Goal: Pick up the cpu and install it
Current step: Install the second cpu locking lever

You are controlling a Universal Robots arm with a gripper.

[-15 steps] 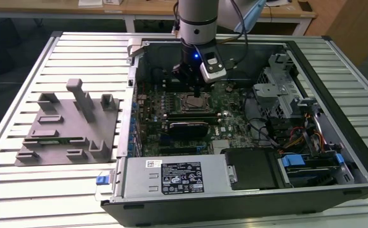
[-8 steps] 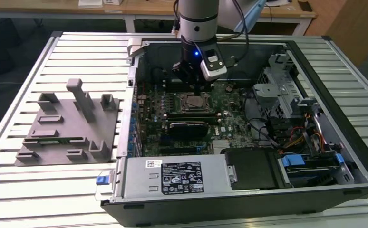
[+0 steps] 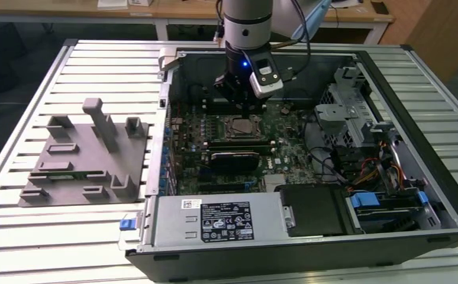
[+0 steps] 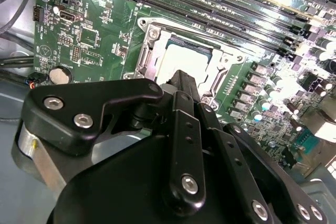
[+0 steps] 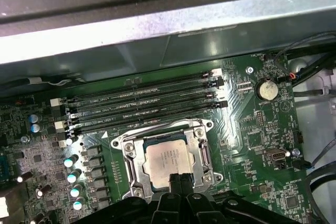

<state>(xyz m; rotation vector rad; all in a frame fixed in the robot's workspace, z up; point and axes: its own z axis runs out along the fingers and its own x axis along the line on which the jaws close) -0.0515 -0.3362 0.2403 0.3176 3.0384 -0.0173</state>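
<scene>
Look at the cpu (image 5: pixel 165 163), small and square with a shiny silver top. Flat inside the socket (image 5: pixel 131 166), with the metal frame of the socket all around it. Same cpu in the second wrist view (image 4: pixel 181 61), bright and pale in the frame, and a little dark square in the exterior view (image 3: pixel 241 126).

Right over the cpu, the gripper (image 5: pixel 181 182). Two black fingers (image 5: pixel 175 182) pressed together, with only a thin line between them. Nothing pinched between the tips. Tips over one edge of the cpu; cannot tell whether touching it or just above it. Big and black in the second wrist view (image 4: pixel 181 80), with round screws along its arms. Pointing straight down from the gray arm in the exterior view (image 3: pixel 243 112), with a small blue light higher up.

Around the socket, the green motherboard (image 5: pixel 252 129), full of tiny parts. Next to the socket, four long black memory slots (image 5: pixel 142 106) side by side. Near them, a round silver battery (image 5: pixel 266 89). Beside the socket, a row of little silver cans (image 5: pixel 71 177).

Around the board, the open computer case (image 3: pixel 442 195), lying flat on the table (image 3: pixel 23 236) of long metal slats. At the near end of the case, a gray power box (image 3: pixel 213 219) with a label. Red, yellow and black wires (image 3: pixel 367 174) toward the exterior view's right.

On the table at the exterior view's left, well apart from the cpu, a gray plastic fixture (image 3: pixel 87 160) with blocks and posts sticking up.
</scene>
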